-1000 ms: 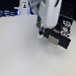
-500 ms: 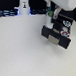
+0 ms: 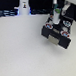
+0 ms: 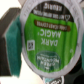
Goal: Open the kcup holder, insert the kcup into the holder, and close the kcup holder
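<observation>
The kcup holder point(image 3: 58, 32) sits near the desk's point(image 3: 20, 50) far edge. The end effector point(image 3: 58, 16) hovers above it, clamped on the kcup point(image 4: 47, 42); insertion and closing remain.

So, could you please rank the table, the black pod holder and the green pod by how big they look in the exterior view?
1. table: largest by far, it fills most of the view.
2. pod holder: mid-sized.
3. pod: smallest, only a white cup with a green lid, seen against the pod holder, so nearness hardly skews it.
</observation>
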